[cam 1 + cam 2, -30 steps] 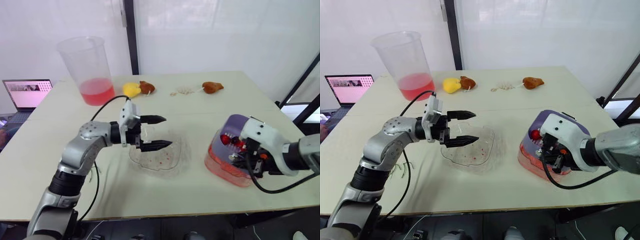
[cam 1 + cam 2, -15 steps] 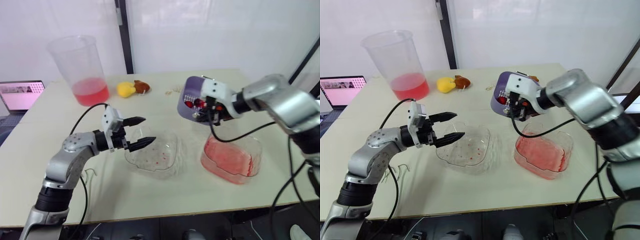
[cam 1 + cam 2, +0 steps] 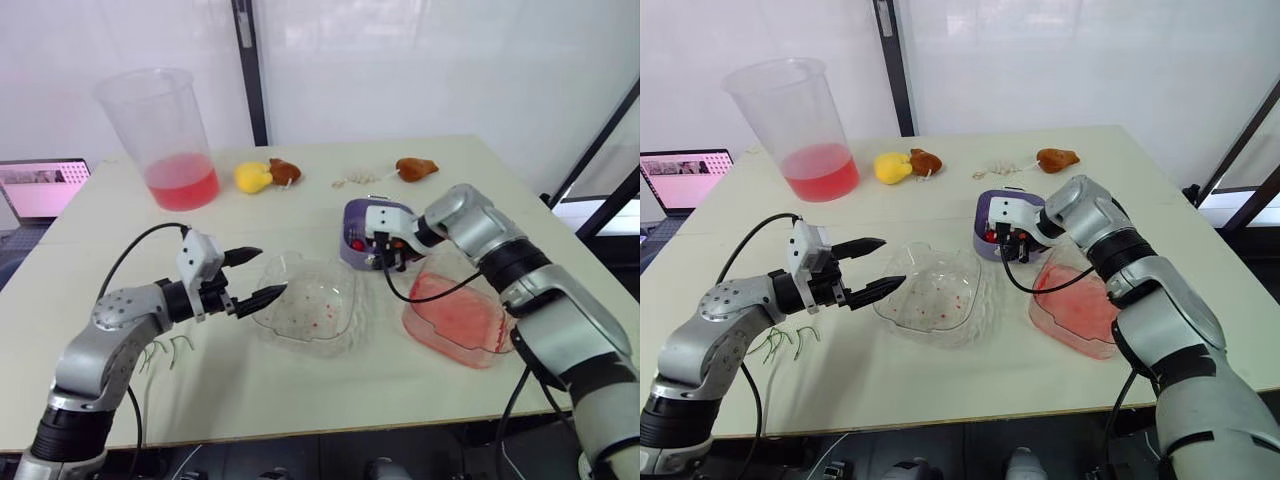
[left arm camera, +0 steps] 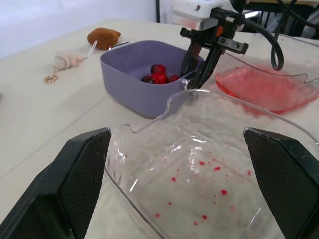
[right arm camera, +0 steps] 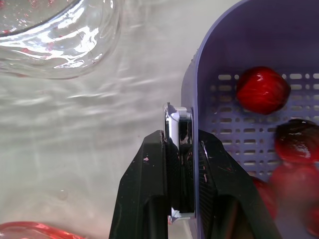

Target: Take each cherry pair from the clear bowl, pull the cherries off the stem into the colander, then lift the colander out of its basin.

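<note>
1. Purple plastic marks the colander (image 3: 360, 222), which stands on the table (image 3: 300, 395) outside its basin (image 3: 455, 322). The right gripper (image 3: 385, 255) is clamped on the colander's rim, at the corner facing the clear bowl (image 3: 310, 310) and the basin. The basin, with red liquid in it, lies just beside that gripper. The left gripper (image 3: 272, 270) is spread wide and holds nothing. Its tips are at the bowl's rim on the side away from the colander; whether they touch it I cannot tell.

2. Black fingers (image 4: 82, 174) of the left gripper stand far apart. The clear bowl lies ahead of them, speckled with red drops. Beyond the bowl's far rim sits the colander with dark red cherries (image 4: 158, 73) inside. The right gripper comes down onto the colander's edge next to the bowl.

3. Black fingers of the right gripper are pressed together on the colander's wall, one inside and one outside, with a metal piece pinched between them. Cherries lie on the slotted floor just past the inner finger. The clear bowl is ahead of the outer finger, apart from it.
</note>
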Robot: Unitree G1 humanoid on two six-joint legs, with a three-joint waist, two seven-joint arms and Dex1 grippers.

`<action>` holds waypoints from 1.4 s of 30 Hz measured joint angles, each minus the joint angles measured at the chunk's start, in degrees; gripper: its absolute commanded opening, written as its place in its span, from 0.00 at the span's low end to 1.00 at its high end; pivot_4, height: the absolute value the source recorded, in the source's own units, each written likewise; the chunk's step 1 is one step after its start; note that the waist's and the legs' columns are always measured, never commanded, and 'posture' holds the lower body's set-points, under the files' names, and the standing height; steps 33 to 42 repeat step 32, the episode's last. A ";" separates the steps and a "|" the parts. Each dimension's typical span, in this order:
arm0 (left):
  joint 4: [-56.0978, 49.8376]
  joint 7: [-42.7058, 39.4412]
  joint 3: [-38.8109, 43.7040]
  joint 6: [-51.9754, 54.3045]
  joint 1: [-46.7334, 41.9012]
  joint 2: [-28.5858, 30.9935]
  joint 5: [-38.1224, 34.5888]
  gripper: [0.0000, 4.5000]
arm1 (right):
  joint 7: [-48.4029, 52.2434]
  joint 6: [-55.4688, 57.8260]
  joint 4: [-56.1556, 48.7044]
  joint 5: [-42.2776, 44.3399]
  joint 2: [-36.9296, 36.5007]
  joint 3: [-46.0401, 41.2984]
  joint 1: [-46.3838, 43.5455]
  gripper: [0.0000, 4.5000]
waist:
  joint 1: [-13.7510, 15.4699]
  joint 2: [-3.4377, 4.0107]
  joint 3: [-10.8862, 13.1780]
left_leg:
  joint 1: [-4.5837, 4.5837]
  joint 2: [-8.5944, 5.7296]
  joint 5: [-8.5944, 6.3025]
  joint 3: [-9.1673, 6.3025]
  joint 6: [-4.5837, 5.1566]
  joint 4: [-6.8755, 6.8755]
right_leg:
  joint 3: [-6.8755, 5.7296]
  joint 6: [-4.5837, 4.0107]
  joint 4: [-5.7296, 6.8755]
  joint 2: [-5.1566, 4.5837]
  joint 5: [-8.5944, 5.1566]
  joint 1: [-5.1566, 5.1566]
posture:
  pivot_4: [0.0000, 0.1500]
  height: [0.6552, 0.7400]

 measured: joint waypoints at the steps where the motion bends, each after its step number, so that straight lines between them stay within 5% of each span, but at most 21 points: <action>1: 0.04 0.25 0.06 0.00 -0.05 -0.05 -0.14 1.00 | 0.34 -0.02 0.44 -0.33 0.16 -0.31 -0.13 0.45 | 0.03 0.00 0.00 | 0.00 0.00 0.00 -0.01 0.00 -0.01 | 0.00 0.00 0.00 0.00 0.00 -0.01 | 1.00 1.00; 6: 1.52 0.88 1.04 -0.02 -3.14 -0.93 -1.36 1.00 | 3.03 3.51 -3.31 0.47 -1.59 -6.66 -1.99 0.99 | 0.10 0.03 0.02 | -0.03 -0.01 0.00 -0.03 0.00 -0.01 | -0.02 0.00 0.00 -0.01 0.00 -0.04 | 1.00 1.00; 11: 5.79 -2.01 -0.38 2.03 -5.16 2.65 -0.67 1.00 | 5.24 14.95 -20.91 5.98 -11.31 -17.84 -1.04 0.99 | 0.52 0.04 0.02 | -0.06 -0.03 0.00 -0.09 0.00 -0.06 | -0.09 0.00 -0.02 -0.02 0.00 -0.04 | 1.00 1.00; 16: 13.70 -1.68 -0.61 -1.11 -7.99 2.18 2.57 1.00 | 3.05 28.19 -38.89 13.83 -21.30 -32.20 12.34 0.99 | 1.30 0.03 0.02 | 0.00 -0.04 0.00 -0.11 -0.01 0.03 | -0.16 0.00 -0.04 -0.05 0.00 0.11 | 1.00 1.00; 23: 24.61 -4.13 -0.06 -4.66 -12.22 3.63 5.55 1.00 | -8.15 33.47 -55.86 18.68 -20.90 -66.04 45.36 0.99 | 1.97 0.04 -0.03 | 0.01 -0.05 0.01 -0.10 -0.01 0.07 | -0.18 0.00 0.03 -0.08 0.00 0.15 | 1.00 1.00; 26: 27.28 -4.19 -0.11 -5.59 -12.52 3.54 6.42 1.00 | -11.18 33.68 -61.06 20.12 -18.02 -73.98 55.49 0.99 | 1.68 0.06 -0.04 | 0.12 -0.02 0.02 -0.02 -0.01 0.05 | -0.11 0.01 0.07 -0.06 0.01 0.19 | 1.00 1.00; 32: 27.84 -7.47 -0.05 -4.26 -11.94 5.88 6.36 1.00 | -15.92 27.31 -65.75 21.43 -12.93 -77.09 66.45 0.99 | 1.38 0.08 -0.05 | 0.20 0.00 0.01 0.05 0.00 0.02 | -0.04 0.01 0.09 -0.04 0.00 0.22 | 1.00 1.00; 42: 27.84 -7.47 -0.05 -4.26 -11.94 5.88 6.36 1.00 | -15.92 27.31 -65.75 21.43 -12.93 -77.09 66.45 0.99 | 1.38 0.08 -0.05 | 0.20 0.00 0.01 0.05 0.00 0.02 | -0.04 0.01 0.09 -0.04 0.00 0.22 | 1.00 1.00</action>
